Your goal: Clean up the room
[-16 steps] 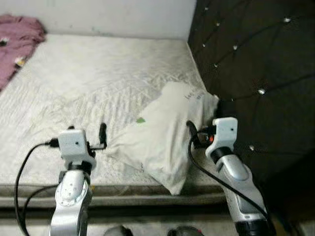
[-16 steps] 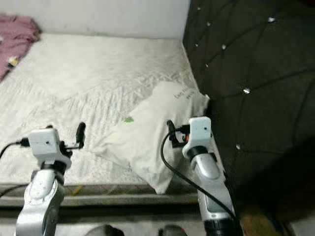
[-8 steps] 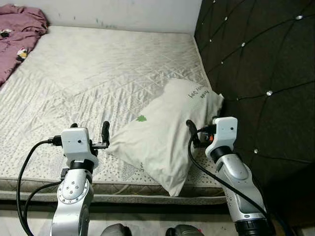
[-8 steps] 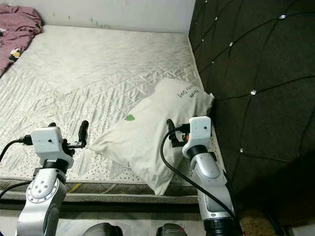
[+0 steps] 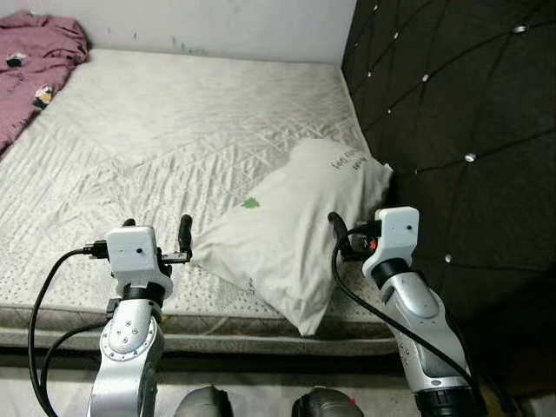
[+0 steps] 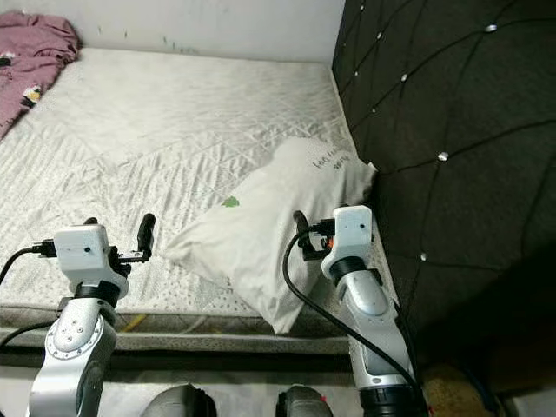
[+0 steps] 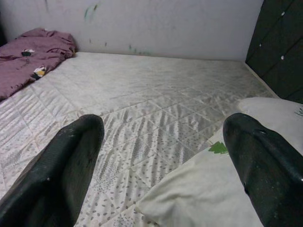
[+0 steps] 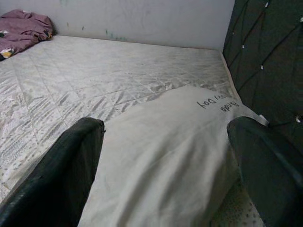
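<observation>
A white pillow [image 5: 291,236] with a small green mark and dark lettering lies askew on the bare quilted mattress [image 5: 165,130], near its front right corner beside the headboard. My left gripper [image 5: 156,228] hovers over the mattress's front edge, just left of the pillow's corner, open and holding nothing [image 7: 165,156]. On the pillow's right side, above its near end, my right gripper [image 5: 347,230] is also open and holding nothing [image 8: 165,165]. A crumpled purple blanket [image 5: 33,61] sits at the mattress's far left corner.
A black tufted headboard [image 5: 452,130] runs along the right side of the bed. A pale wall [image 5: 200,26] closes off the far end. My feet [image 5: 261,404] stand on the floor just in front of the mattress edge.
The picture has sharpened and the bed has shifted in it, so my body has moved. Both arms hold the same pose and the pillow lies where it did.
</observation>
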Controlling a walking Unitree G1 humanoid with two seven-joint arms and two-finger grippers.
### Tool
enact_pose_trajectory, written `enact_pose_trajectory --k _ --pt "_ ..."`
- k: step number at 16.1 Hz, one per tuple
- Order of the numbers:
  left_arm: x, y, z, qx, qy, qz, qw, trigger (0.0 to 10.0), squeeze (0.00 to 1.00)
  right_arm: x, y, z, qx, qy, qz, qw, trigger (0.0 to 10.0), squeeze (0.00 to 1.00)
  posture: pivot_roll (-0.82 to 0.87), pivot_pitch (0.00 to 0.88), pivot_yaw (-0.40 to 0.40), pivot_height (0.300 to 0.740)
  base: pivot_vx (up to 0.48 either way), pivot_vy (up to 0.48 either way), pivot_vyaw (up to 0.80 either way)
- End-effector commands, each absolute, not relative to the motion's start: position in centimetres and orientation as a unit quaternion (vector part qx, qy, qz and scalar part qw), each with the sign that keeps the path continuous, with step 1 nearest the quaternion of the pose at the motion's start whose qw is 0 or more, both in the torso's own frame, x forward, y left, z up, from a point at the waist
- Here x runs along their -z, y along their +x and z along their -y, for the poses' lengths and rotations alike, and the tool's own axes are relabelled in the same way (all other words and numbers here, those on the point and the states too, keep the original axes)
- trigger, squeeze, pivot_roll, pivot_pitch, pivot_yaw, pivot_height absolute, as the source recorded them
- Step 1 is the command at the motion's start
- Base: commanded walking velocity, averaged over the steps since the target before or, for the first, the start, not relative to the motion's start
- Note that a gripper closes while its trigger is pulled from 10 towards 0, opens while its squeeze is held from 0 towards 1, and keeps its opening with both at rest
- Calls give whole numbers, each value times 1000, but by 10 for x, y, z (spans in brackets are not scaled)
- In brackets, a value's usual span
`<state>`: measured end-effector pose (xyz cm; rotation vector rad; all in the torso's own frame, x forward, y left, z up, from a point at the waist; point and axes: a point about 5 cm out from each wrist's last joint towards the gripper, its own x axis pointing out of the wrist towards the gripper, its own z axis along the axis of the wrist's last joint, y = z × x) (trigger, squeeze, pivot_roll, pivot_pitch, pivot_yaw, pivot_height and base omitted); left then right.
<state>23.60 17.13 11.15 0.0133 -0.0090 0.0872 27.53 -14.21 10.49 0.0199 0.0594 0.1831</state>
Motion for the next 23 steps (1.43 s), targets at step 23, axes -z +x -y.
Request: enact_pose_trajectory --k 23 --pt "-112 238 -173 -37 -2 5 999 10000 0 -109 278 142 -96 0 -24 995 10000 0 -45 58 -43 691 193 0 0"
